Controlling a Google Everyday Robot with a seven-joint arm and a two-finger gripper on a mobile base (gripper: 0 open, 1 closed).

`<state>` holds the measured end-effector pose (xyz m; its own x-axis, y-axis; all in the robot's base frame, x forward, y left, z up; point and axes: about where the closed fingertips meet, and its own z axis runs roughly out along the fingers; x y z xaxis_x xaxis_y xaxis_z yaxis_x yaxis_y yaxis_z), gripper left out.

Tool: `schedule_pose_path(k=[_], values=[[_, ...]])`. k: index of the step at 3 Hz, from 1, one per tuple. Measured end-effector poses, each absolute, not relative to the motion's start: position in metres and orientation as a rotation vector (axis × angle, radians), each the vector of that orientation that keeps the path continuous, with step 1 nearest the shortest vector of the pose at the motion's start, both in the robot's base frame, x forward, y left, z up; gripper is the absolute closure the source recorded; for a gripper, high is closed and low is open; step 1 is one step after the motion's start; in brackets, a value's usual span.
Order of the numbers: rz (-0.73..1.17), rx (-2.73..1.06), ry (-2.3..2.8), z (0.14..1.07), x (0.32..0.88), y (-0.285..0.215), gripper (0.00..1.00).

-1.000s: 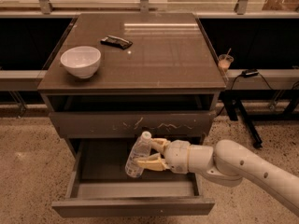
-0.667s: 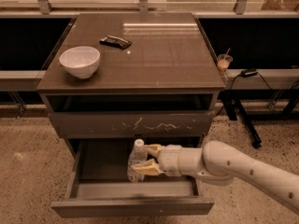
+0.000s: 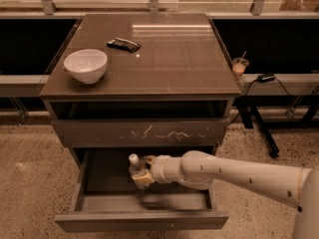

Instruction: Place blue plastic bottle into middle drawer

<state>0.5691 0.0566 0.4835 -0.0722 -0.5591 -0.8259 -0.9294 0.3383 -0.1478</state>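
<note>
I am reading the frame from the left. In the upper left the white bowl [image 3: 85, 65] is sitting on the cabinet's surface [image 3: 189, 63], with the flat black packet [image 3: 124, 44] just right of it, further back. Neither is part of my job, so I am leaving them alone.

Below the scratched drawer front [image 3: 144, 132], the middle drawer [image 3: 79, 185] is standing pulled out in the lower centre. The blue plastic bottle [image 3: 134, 167] is inside its opening, roughly upright, cap up, left of the middle. Whether its base is touching the drawer bottom I cannot tell. The hand [image 3: 143, 175] is clamped around the lower body of the bottle, coming in from the right, with the white arm [image 3: 239, 176] stretching to the lower right corner.

As I judge it, I am in the lowering and release step. To do it well, I am planning to sink gently until the base settles, spread the fingers only then, and draw out to the right and upward, clear of the scratched front overhead, so the light bottle is not tipped.

Far right, a small cup [image 3: 240, 65] is standing well apart.
</note>
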Motion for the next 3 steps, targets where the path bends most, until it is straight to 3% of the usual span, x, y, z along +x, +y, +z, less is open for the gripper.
schedule_pose_path(k=[1,2,3], values=[[0.571,-1.336,1.68,0.4623,0.5862,0.0719,0.81],[0.582,-1.331,1.683,0.4571,0.586,0.0741,0.5],[0.582,-1.331,1.683,0.4571,0.586,0.0742,0.27]])
